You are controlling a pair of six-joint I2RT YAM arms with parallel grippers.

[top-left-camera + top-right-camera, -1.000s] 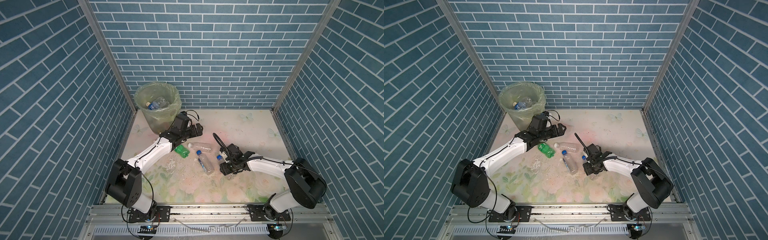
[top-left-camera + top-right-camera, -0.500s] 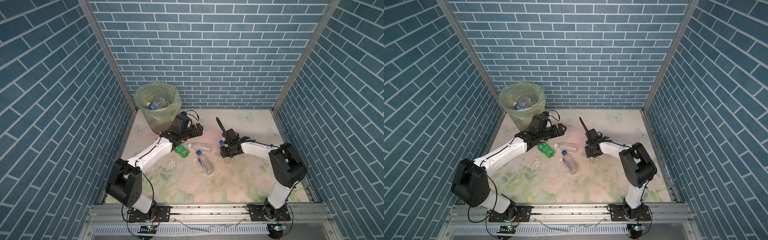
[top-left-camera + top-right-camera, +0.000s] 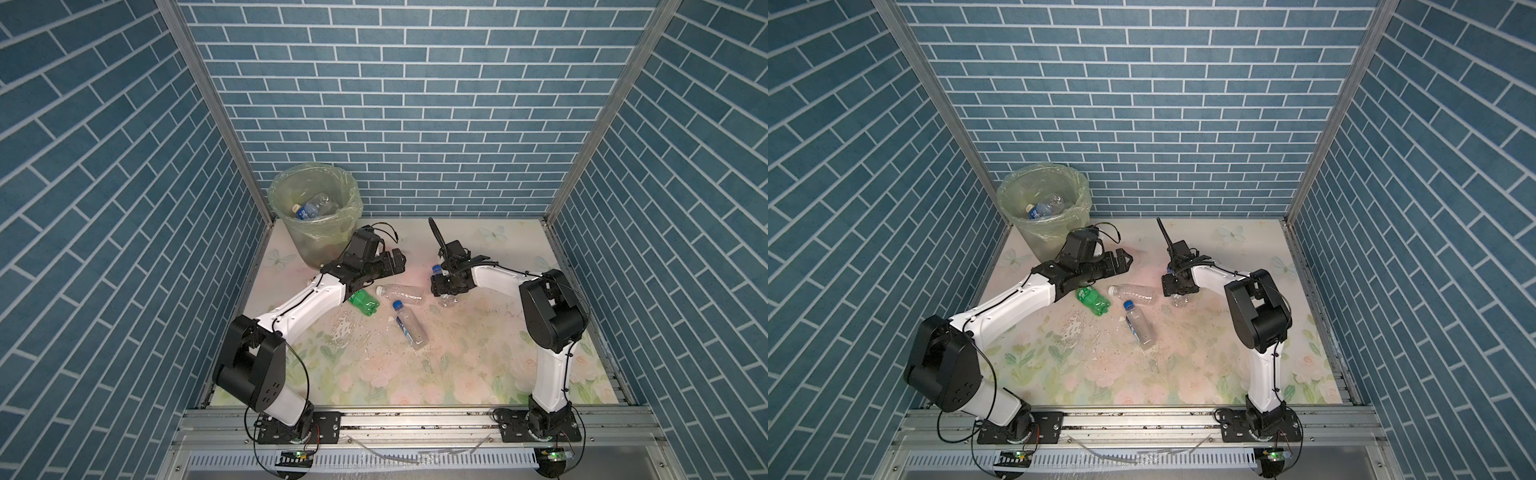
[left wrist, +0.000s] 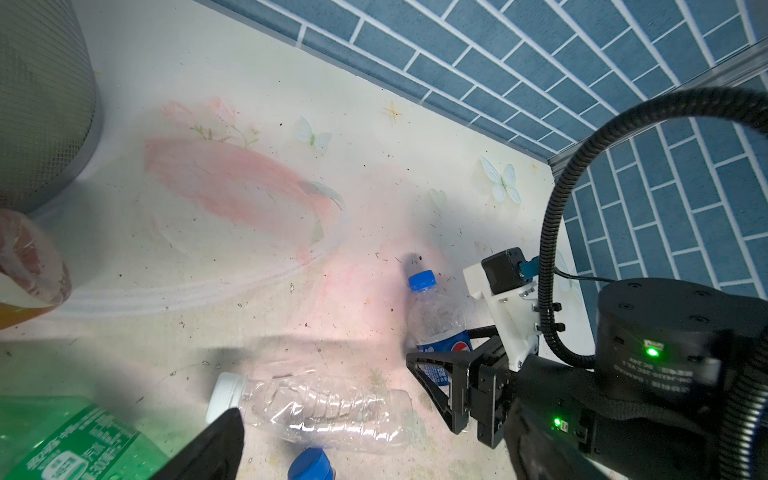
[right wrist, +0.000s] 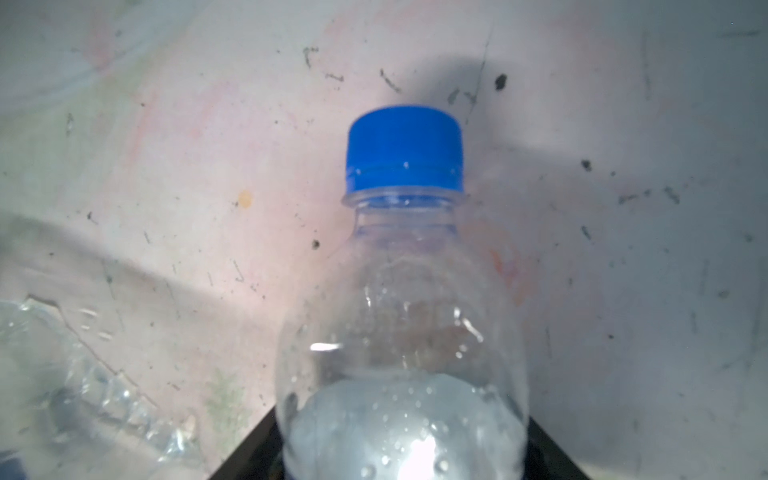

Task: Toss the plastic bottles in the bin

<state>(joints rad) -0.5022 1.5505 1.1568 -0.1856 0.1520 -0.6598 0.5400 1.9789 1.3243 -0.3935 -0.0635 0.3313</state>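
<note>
Right hand [image 3: 443, 286] straddles the Pepsi bottle [image 4: 436, 328], which lies right of centre on the tabletop [image 3: 478, 357] with its blue cap toward the far wall. Its fingers sit either side of the label band; whether they press or merely flank it I cannot tell. Left hand [image 3: 1125, 258] hangs spread wide and empty near the bin [image 3: 291, 232], which stands in the far left corner with a blue-labelled bottle [image 3: 313, 206] inside. To do this step well, I judge, the right hand should close squarely on the labelled waist rather than the tapering shoulder. It should also lift before travelling, since a white-capped bottle [image 3: 401, 291] lies just beside on the left and the left arm sits across the way to the bin. Readable: the round Pepsi emblem on a blue label. White print on the green bottle [image 4: 62, 449] is too cut off to read.
</note>
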